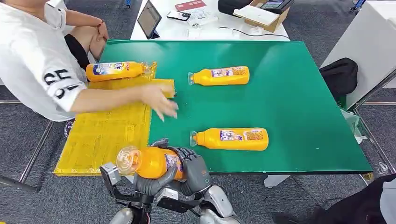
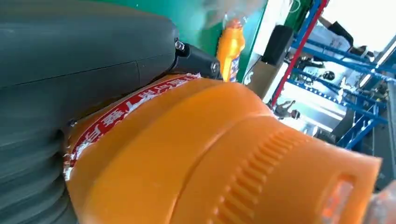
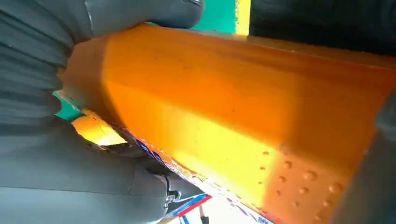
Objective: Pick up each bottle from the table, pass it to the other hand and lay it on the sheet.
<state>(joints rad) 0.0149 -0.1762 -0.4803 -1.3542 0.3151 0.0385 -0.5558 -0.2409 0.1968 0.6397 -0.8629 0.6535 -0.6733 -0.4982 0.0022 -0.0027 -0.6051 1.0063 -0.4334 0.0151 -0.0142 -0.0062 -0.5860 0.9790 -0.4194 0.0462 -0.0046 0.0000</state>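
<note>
Green covers the desk (image 1: pixel 289 93), the largest thing here. A yellow sheet (image 1: pixel 107 135) lies along its left part, and a person's hand (image 1: pixel 159 100) reaches over the sheet's edge. One orange bottle (image 1: pixel 114 70) lies at the sheet's far end; two more lie on bare green, a far bottle (image 1: pixel 220 75) and a near bottle (image 1: pixel 231 138). At the desk's near edge, the left hand (image 1: pixel 152 182) and right hand (image 1: pixel 196 170) both wrap their fingers around a fourth, held bottle (image 1: pixel 152 162), lifted off the surface, its clear cap pointing left.
</note>
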